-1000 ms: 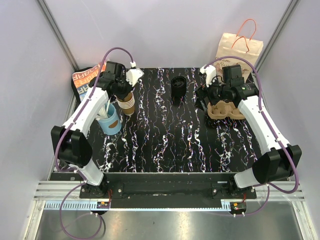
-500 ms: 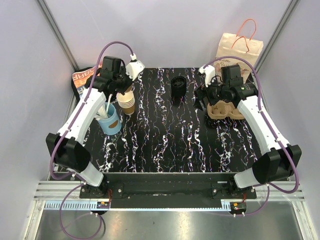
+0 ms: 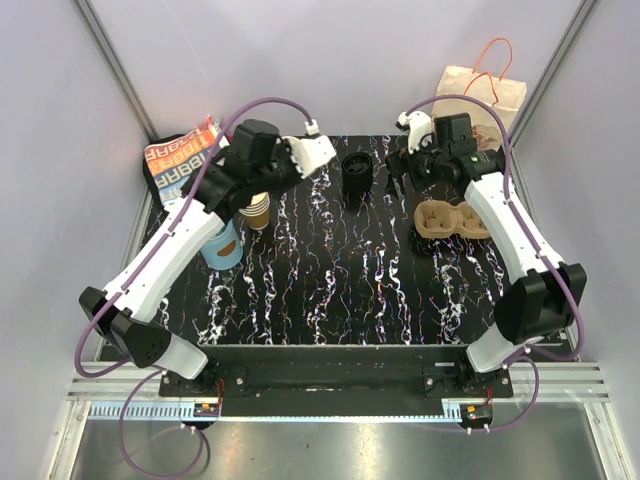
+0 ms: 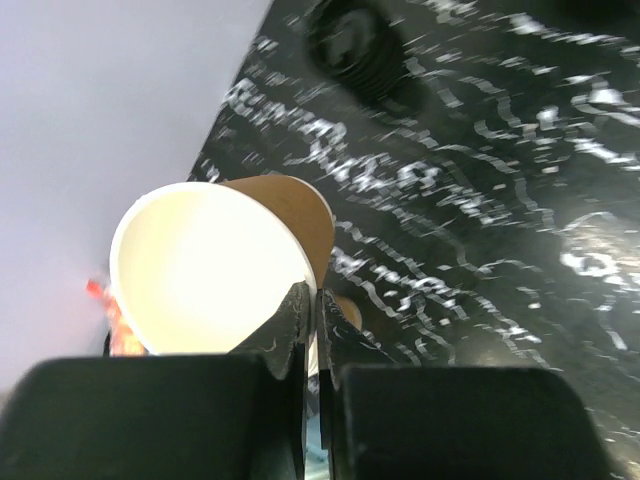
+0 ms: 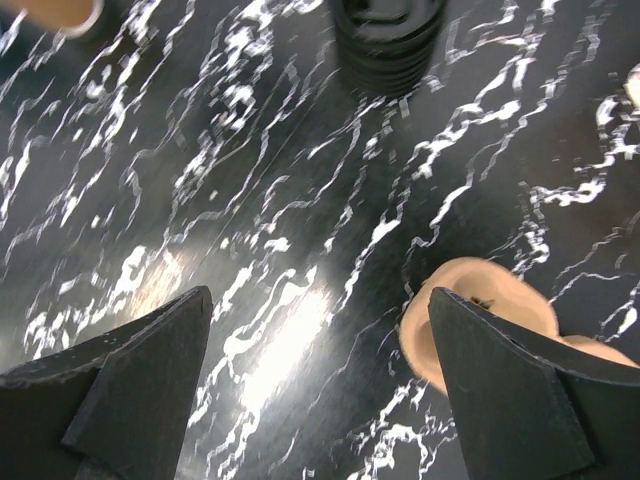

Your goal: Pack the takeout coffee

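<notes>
Over the far left of the table [image 3: 330, 290], the left claw [image 4: 310, 300] is clenched on the rim of a lidless brown cup [image 4: 205, 265], which appears lifted clear of the surface. No lidded coffee shows anywhere. The step in hand looks like fetching a cup, so the next move probably calls for carrying it toward the black lids [image 3: 357, 175] at far centre without crushing the thin rim. The right claw [image 5: 320, 300] hangs spread wide and empty between the lids and the tray [image 3: 450, 218]. A bag [image 3: 480, 95] stands behind the tray. The cup stack [image 3: 258, 210] and blue cup [image 3: 225, 242] sit under the left arm, easy to knock.
</notes>
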### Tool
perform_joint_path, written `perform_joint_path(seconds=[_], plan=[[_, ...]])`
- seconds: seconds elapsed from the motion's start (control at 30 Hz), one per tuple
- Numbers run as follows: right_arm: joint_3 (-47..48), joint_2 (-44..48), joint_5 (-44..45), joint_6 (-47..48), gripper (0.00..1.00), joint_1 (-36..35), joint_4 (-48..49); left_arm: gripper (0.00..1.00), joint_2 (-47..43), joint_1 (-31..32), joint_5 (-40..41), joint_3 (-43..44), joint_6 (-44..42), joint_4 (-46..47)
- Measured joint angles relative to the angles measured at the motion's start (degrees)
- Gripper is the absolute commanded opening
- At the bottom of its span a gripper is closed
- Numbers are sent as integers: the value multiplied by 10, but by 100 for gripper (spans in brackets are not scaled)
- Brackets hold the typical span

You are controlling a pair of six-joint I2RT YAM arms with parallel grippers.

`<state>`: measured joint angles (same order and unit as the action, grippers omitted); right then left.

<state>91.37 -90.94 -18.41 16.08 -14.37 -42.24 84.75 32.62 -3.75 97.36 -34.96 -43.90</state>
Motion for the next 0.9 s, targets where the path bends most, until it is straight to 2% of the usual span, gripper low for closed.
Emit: perform_joint_path(seconds=[0.1,0.37,0.63,0.9], plan=[[33,-32,27,-25,94,0,9,0,0,42,-1,-9,0,-2],[148,-132,75,-82,90,0,27,0,29,107,-9,-56,3,1],[259,-238,118,-113,87,0,33,0,63,152,-35,-121,19,16],[318,-318,133,-135,81,0,31,0,80,178,-48,-163,36,51]])
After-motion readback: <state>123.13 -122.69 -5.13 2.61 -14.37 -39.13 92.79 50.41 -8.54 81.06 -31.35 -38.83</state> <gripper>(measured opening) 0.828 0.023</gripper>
